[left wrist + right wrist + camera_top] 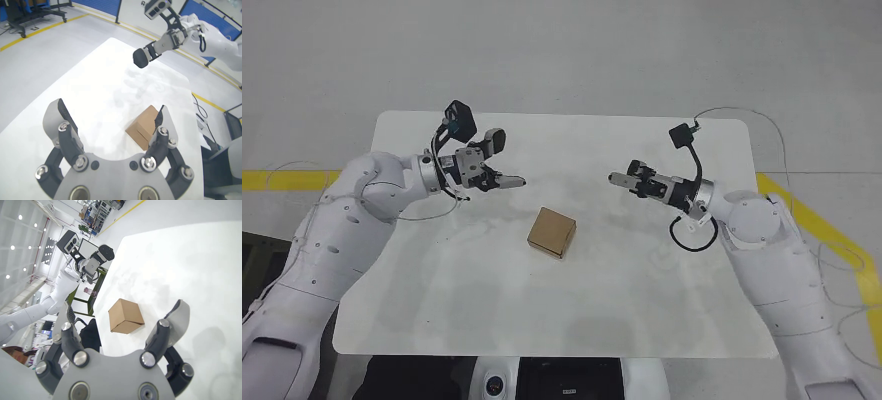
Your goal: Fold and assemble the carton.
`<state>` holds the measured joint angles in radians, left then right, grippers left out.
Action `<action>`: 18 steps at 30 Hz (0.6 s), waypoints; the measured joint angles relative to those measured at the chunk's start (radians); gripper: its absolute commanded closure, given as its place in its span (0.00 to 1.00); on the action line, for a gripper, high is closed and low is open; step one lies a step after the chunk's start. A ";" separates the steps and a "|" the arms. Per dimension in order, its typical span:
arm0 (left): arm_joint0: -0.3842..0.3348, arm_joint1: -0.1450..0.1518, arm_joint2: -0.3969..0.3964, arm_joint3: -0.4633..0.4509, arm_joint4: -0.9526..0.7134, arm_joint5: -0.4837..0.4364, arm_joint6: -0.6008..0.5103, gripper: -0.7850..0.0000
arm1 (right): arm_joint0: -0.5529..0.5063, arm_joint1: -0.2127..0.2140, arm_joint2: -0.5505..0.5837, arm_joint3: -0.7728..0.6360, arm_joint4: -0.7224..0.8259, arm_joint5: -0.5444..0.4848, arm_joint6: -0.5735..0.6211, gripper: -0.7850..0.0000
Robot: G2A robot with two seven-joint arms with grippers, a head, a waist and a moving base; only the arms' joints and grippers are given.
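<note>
My left tool [507, 160] and right tool [620, 180] hover spread apart; the box [551, 232] lies between them, nearer me.

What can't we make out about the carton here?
- Carton underside: every view, it sits against the table.
- Carton corner: left wrist view, covered by a finger of the left pincer.
- Closure state: top view, carton too small to judge.

Bright overhead light; glare on table [90, 79]; shadows soft; wrist views edge-warped.
</note>
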<state>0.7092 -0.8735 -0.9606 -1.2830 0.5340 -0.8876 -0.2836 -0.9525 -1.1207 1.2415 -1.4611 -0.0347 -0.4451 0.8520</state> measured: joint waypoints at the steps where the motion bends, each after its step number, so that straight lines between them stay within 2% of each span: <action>1: -0.008 0.001 -0.017 0.011 0.003 0.007 0.016 0.00 | 0.005 0.003 0.011 -0.004 -0.029 -0.009 -0.011 0.00; 8: -0.031 0.003 -0.084 0.037 0.072 0.014 0.103 0.00 | 0.023 0.021 0.084 -0.039 -0.175 -0.014 -0.069 0.00; 18: -0.073 -0.008 -0.102 0.063 0.194 0.016 0.169 0.00 | 0.072 0.050 0.203 -0.134 -0.314 0.030 -0.053 0.00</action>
<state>0.6363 -0.8816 -1.0625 -1.2200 0.7280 -0.8717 -0.1148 -0.8808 -1.0705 1.4448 -1.5947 -0.3490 -0.4151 0.7986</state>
